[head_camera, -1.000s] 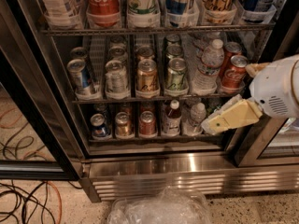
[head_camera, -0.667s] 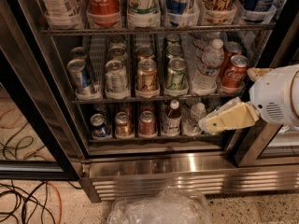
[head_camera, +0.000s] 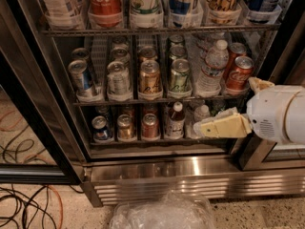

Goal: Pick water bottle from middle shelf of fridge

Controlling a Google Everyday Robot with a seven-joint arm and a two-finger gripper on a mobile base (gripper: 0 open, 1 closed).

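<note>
The water bottle is clear and ribbed with a white cap. It stands upright on the middle shelf of the fridge, between a green can and red cans. My gripper comes in from the right on a white arm. It sits below and slightly right of the bottle, level with the lower rack and in front of it. It holds nothing that I can see.
The upper rack holds tall cans. The lower rack holds small cans, a red-necked bottle and a round clear bottle. Black door frames flank the opening. Crumpled plastic and cables lie on the floor.
My gripper has shifted a little to the left, closer to the lower rack. The bottles and cans have not moved.
</note>
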